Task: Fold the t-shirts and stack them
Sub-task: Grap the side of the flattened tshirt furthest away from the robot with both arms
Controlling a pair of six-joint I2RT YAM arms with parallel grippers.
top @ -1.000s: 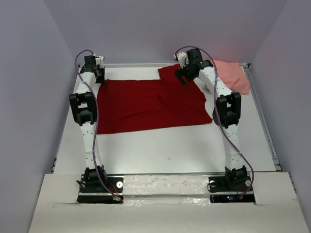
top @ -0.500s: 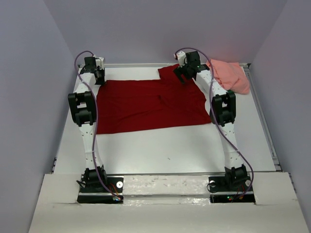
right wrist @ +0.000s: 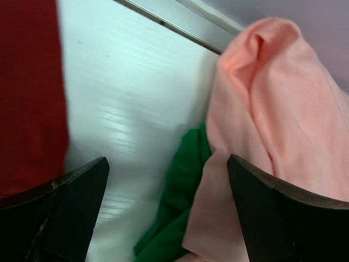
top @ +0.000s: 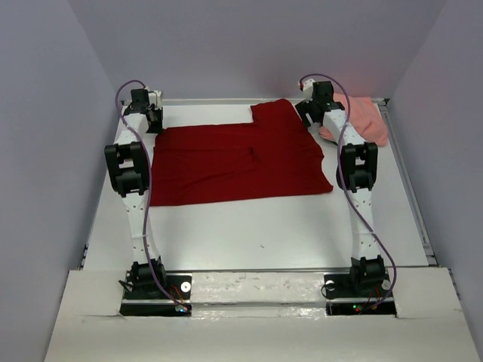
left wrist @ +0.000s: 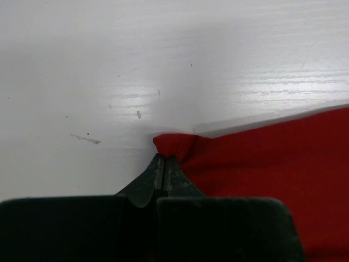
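Mostly flat dark red t-shirt, corner in tight left pincer; right pincer apart

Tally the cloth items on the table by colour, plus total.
dark red shirt: 1
salmon pink shirt: 1
green fabric: 1 (only a bit shows, partly under the pink one)
Total: 3
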